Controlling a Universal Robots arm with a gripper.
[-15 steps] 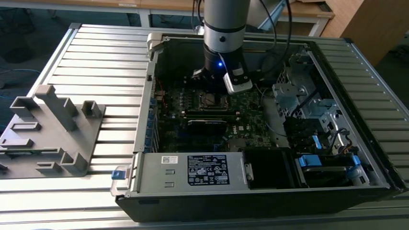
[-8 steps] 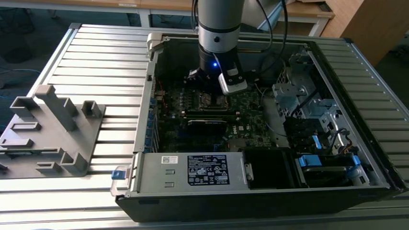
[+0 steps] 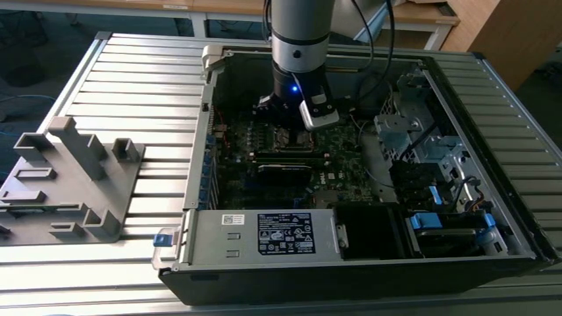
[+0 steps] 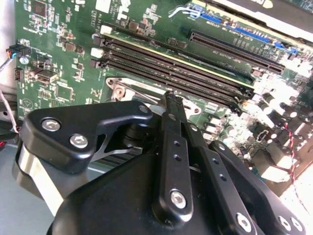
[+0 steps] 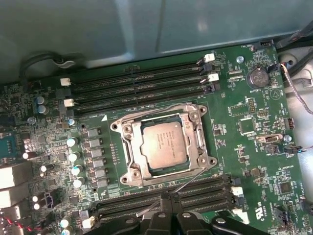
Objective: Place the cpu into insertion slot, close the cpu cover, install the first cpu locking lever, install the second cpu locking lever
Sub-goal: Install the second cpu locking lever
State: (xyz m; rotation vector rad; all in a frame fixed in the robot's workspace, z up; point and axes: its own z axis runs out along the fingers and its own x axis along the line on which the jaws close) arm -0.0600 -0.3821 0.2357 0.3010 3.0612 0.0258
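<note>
The cpu (image 5: 164,143) lies flat in the insertion slot (image 5: 128,128) on the green motherboard (image 5: 244,127). The silver cpu cover (image 5: 198,142) is folded down around it, and the chip's metal face shows through its window. A thin wire locking lever (image 5: 190,178) runs from the socket's corner out to my gripper (image 5: 166,197). The gripper is shut, and its tips meet the lever's free end. I cannot tell whether the wire is clamped between them. In the second wrist view the shut gripper (image 4: 170,95) stands by the socket's silver rim (image 4: 122,90). In the exterior view the gripper (image 3: 285,118) hangs low inside the case, over the socket (image 3: 294,139).
Long black memory slots (image 5: 142,88) flank the socket on both sides. The labelled power-supply box (image 3: 263,234) fills the case's front. A drive cage (image 3: 422,138) and cables (image 3: 386,85) are at the exterior view's right. A grey fixture (image 3: 70,178) sits on the slatted table outside the case.
</note>
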